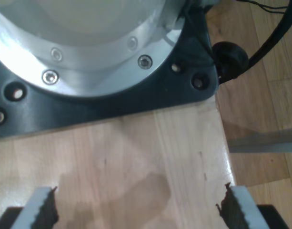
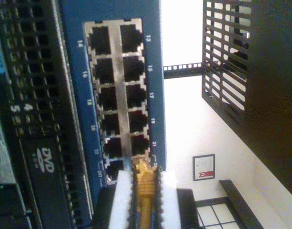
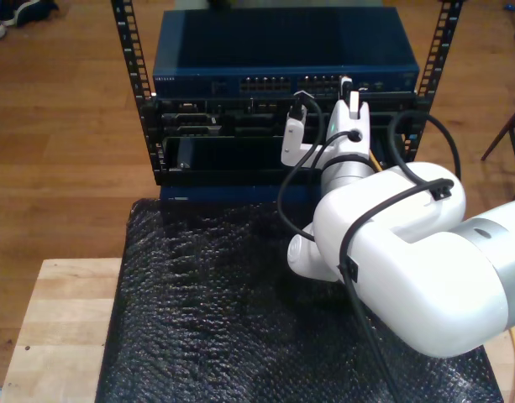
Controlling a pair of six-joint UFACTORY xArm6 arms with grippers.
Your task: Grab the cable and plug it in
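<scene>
Wooden flooring is showing around the equipment rack (image 3: pixel 282 126), and a black padded mat (image 3: pixel 215 311) is covering the bench in front of it. We are working at the insertion step: our second gripper (image 2: pixel 142 191) is pinching the yellow-orange cable (image 2: pixel 145 200) narrowly between its white pads (image 2: pixel 121 195), with the clear plug (image 2: pixel 142 167) sticking out just ahead of the fingertips and sitting at the mouth of a port in the last pair of the blue network switch (image 2: pixel 112 90). We are judging that the plug is lined up but not yet seated; whether its tip is already touching the port edge, we cannot tell. Next, we are thinking the move calls for a short straight push along the jaw axis, keeping the plug square to the opening until the latch catches, then letting go. Our first gripper (image 1: pixel 141 210) is hanging idle with its jaws spread wide and nothing between them, just above a pale wooden tabletop (image 1: pixel 136 162), with an arm's dark base plate (image 1: pixel 117 100) lying beyond the fingertips. In the exterior view the big white arm (image 3: pixel 408 252) is blocking the plug and the port, so only a sliver of cable is showing beside the wrist. Port numbers on the switch are small but readable, and the cable's trailing run is cut off behind the pads.
</scene>
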